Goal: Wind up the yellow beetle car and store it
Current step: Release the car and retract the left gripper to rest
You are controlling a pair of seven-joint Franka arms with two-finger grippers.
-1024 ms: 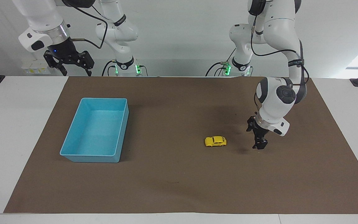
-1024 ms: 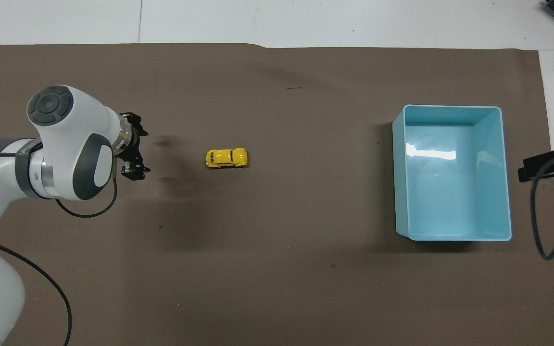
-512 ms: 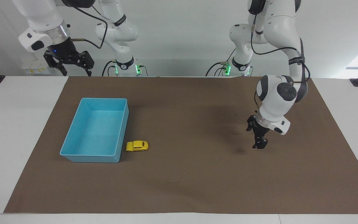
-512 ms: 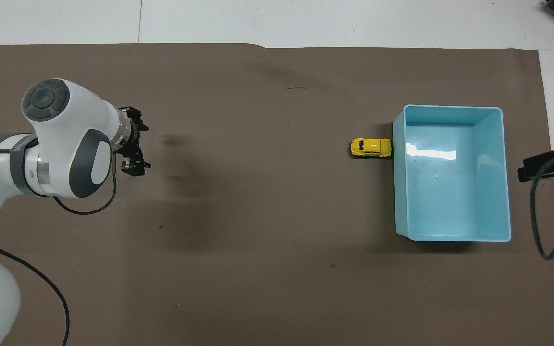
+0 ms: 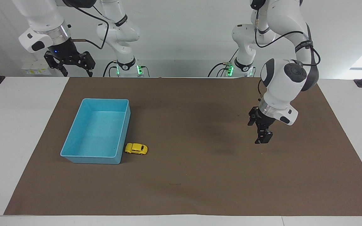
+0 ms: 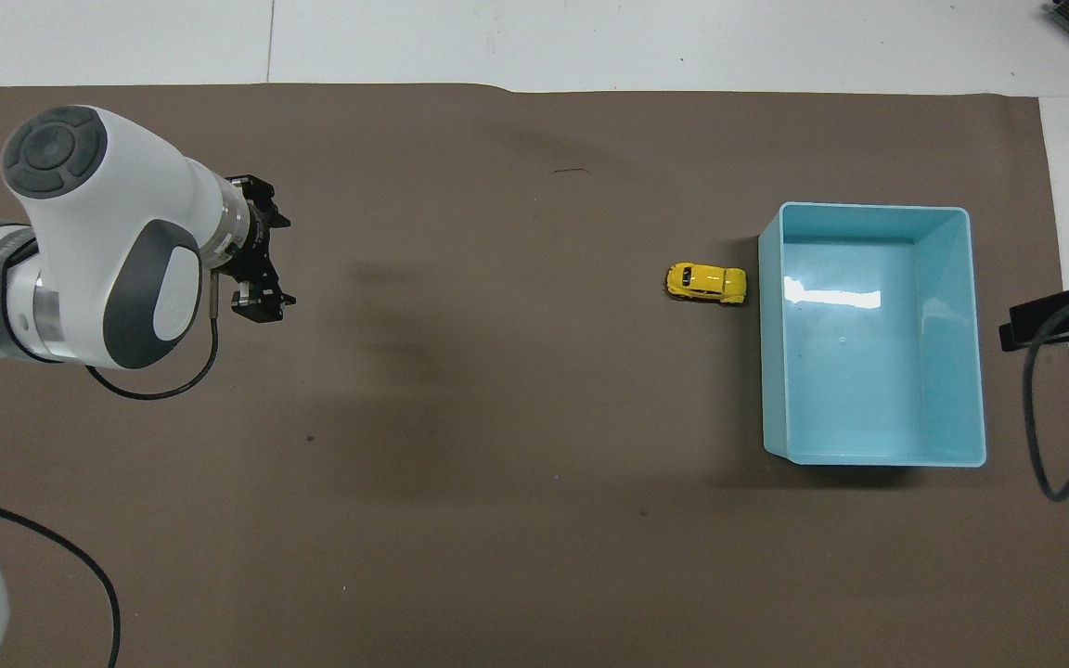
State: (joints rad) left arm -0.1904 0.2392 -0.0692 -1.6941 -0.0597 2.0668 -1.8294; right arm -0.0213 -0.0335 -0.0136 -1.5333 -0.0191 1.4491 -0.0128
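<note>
the yellow beetle car point(image 5: 136, 148) sits on the brown mat point(image 5: 184, 175) just beside the blue bin point(image 5: 74, 156), by the bin's wall that faces the left arm's end of the table and close to the corner farthest from the robots; it looks turned a little askew to that wall, with a thin gap showing in the overhead view, so it is outside the bin and not stored. the left gripper point(image 5: 263, 140) hangs empty over bare mat, well apart from the car, its fingers apart and pointing down, which i judge leaves it free for a fresh reach. the right gripper point(image 5: 74, 67) waits raised beside the bin, at the mat's edge in the overhead view, fingers spread and holding nothing. being the arm on the bin's side, it seems better placed to lift the car over the rim
</note>
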